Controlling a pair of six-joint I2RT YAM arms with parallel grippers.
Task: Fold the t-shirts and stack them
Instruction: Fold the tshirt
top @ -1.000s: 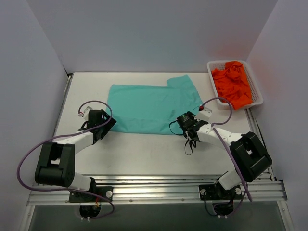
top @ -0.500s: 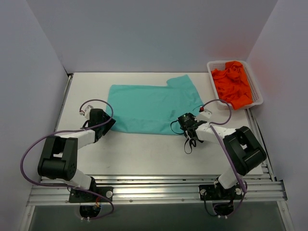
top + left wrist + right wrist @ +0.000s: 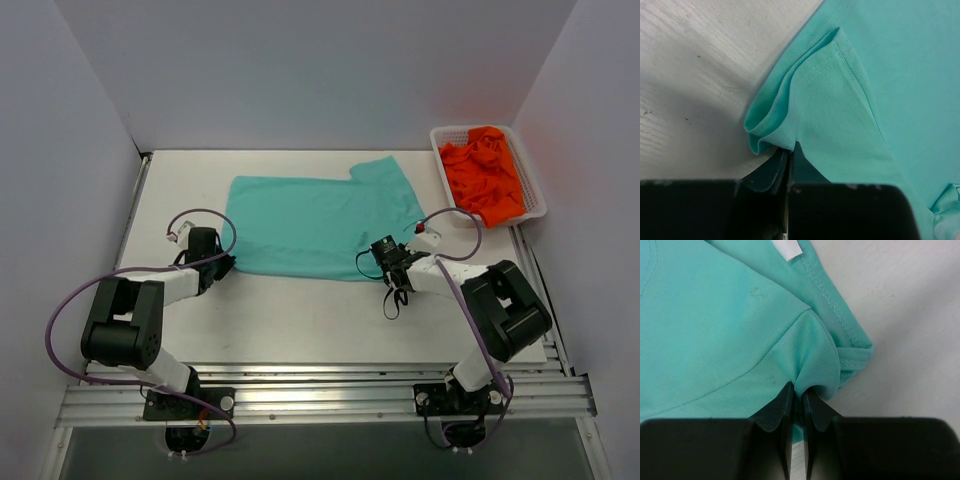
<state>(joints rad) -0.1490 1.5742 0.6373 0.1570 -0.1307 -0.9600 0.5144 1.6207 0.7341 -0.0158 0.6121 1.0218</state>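
Both grippers have closed in on the near hem and shut since a second ago. Left gripper [image 3: 790,156] pinches the lower-left corner of the teal t-shirt [image 3: 315,220]; right gripper [image 3: 799,396] pinches its lower-right corner, near the white label [image 3: 787,250]. Advised: raise both corners together, level, hem taut, so the fold lands square. Shirt lies flat mid-frame on the table [image 3: 300,320], puckered at each pinch. Orange t-shirts [image 3: 485,175] sit heaped in the basket [image 3: 437,132], upper right.

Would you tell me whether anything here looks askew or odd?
Nothing stands out: the teal shirt lies flat, puckered only where the left gripper and right gripper pinch it; orange shirts sit crumpled in their basket.
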